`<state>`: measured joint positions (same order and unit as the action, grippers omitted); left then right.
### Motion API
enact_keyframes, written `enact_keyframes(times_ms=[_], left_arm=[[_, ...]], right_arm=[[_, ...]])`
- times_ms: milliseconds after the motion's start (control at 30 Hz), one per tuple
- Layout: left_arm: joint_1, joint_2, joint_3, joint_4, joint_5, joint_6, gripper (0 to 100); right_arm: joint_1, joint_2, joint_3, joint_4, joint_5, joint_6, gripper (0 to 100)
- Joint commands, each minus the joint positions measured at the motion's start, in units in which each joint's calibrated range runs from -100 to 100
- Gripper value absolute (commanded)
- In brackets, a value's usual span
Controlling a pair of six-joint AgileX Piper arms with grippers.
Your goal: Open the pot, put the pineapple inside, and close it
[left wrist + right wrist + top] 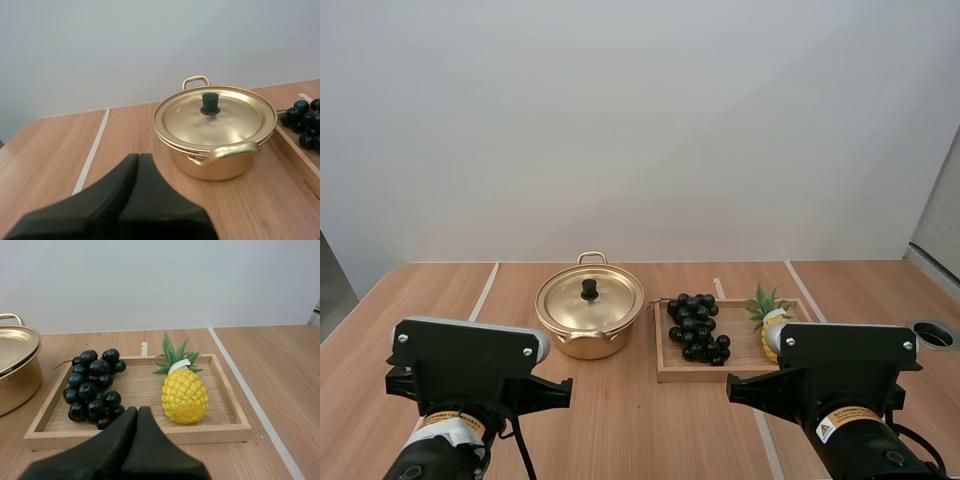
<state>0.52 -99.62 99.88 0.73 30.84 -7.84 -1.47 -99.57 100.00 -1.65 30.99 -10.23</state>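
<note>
1. Pot [215, 150], lid on, stands on the table [50, 150] ahead and slightly right of my closed, empty left pincer [138, 160].
2. Pineapple [184, 394] lies in the tray [135, 436], crown pointing away, ahead of my closed right pincer [138, 411].
3. Lid knob [210, 103]: left arm nearer.

Your count stood as follows: pot [215, 167], one; lid [232, 120], one; pineapple [185, 395], one; bunch of grapes [92, 387], one; wooden tray [135, 433], one; table [640, 420], one; grippers, two, namely left gripper [138, 157] and right gripper [138, 410].
</note>
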Motion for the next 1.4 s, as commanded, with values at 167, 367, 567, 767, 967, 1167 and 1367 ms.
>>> enact_keyframes(times_ms=[167,367,567,767,967,1167,1367], left_arm=[[-0.11,-0.38,0.12,0.46,-0.88,-0.26,0],[-0.11,-0.38,0.12,0.46,-0.88,-0.26,0],[-0.11,-0.38,0.12,0.46,-0.88,-0.26,0],[-0.11,-0.38,0.12,0.46,-0.88,-0.26,0],[-0.11,-0.38,0.12,0.46,-0.88,-0.26,0],[-0.11,-0.38,0.12,0.46,-0.88,-0.26,0],[-0.11,-0.38,0.12,-0.42,-0.88,-0.26,0]], right_arm=[[-0.22,-0.43,0.0,-0.43,0.05,-0.07,0],[-0.22,-0.43,0.0,-0.43,0.05,-0.07,0],[-0.22,-0.43,0.0,-0.43,0.05,-0.07,0],[-0.22,-0.43,0.0,-0.43,0.05,-0.07,0],[-0.22,-0.43,0.0,-0.43,0.05,-0.07,0],[-0.22,-0.43,0.0,-0.43,0.05,-0.07,0],[-0.22,-0.43,0.0,-0.43,0.05,-0.07,0]])
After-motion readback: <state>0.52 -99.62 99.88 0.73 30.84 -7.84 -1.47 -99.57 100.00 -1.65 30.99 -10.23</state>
